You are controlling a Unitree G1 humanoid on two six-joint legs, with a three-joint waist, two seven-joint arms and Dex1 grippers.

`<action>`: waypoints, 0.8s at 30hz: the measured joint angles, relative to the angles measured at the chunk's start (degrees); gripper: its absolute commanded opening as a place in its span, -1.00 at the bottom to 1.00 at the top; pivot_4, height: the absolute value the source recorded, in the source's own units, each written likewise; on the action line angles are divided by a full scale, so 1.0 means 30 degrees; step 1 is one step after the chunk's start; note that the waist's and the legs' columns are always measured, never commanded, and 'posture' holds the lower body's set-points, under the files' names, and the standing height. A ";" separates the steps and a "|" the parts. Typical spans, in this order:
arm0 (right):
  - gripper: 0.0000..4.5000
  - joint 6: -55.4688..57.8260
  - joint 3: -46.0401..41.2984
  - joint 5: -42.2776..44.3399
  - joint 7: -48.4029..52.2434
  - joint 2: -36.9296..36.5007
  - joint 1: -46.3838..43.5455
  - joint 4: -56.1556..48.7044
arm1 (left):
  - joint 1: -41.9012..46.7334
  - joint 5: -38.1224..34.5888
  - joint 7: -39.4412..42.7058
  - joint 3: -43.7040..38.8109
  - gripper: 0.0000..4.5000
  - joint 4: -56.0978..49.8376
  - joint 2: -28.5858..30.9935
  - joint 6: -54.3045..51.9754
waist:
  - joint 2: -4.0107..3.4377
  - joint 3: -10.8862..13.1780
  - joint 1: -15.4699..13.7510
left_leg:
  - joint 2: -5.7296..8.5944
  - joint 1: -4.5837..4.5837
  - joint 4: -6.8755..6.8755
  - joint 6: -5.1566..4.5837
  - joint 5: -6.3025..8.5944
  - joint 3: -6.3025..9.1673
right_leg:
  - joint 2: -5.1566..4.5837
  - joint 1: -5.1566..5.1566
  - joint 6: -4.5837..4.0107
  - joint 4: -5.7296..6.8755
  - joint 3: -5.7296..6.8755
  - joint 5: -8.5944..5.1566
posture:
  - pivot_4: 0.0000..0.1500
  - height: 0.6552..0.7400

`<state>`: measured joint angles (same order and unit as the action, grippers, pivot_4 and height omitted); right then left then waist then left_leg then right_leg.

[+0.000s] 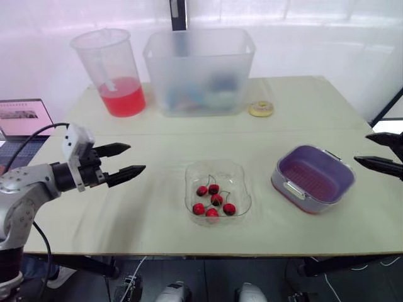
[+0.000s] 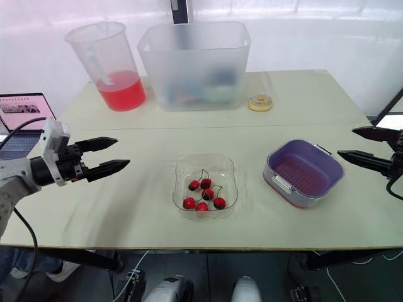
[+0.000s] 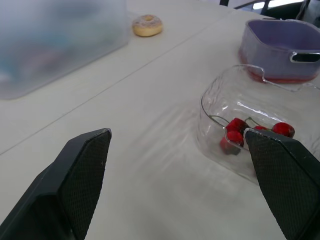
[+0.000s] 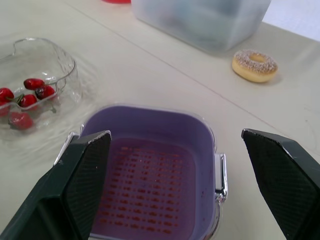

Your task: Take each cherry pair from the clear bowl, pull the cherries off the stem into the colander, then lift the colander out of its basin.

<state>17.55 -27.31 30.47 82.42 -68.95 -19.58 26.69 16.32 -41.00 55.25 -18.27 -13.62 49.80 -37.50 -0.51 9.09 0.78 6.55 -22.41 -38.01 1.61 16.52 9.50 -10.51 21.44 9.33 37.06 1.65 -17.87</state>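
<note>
First step, nothing picked yet: red cherry pairs lie in the clear square bowl at mid-table, and the purple perforated colander sits empty to its right. The left gripper hovers wide open and empty, left of the bowl. The right gripper is spread and empty beside the colander. Next job, I'd say: reach in and pinch one stem.

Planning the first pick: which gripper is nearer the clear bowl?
Left. The left gripper is open just left of the clear bowl; the right gripper is open beyond the colander, farther off.
</note>
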 measured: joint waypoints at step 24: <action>0.99 0.1954 0.1346 0.0052 -0.1416 0.0477 -0.1160 -0.3409 | 0.1081 -0.0427 -0.0163 0.0576 1.00 0.0753 -0.0325 -0.0860 | -0.0007 0.0005 0.0031 | -0.0008 -0.0004 0.0008 0.0005 -0.0001 0.0001 | 0.0003 0.0022 0.0000 0.0004 -0.0005 0.0000 | 1.00 1.00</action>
<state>23.41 -23.27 30.62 78.17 -67.52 -23.05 16.46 19.57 -42.28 54.76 -16.54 -11.36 48.82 -40.08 -0.53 9.10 0.87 6.53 -22.42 -37.99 1.63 16.52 9.51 -10.50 21.51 9.33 37.07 1.64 -17.87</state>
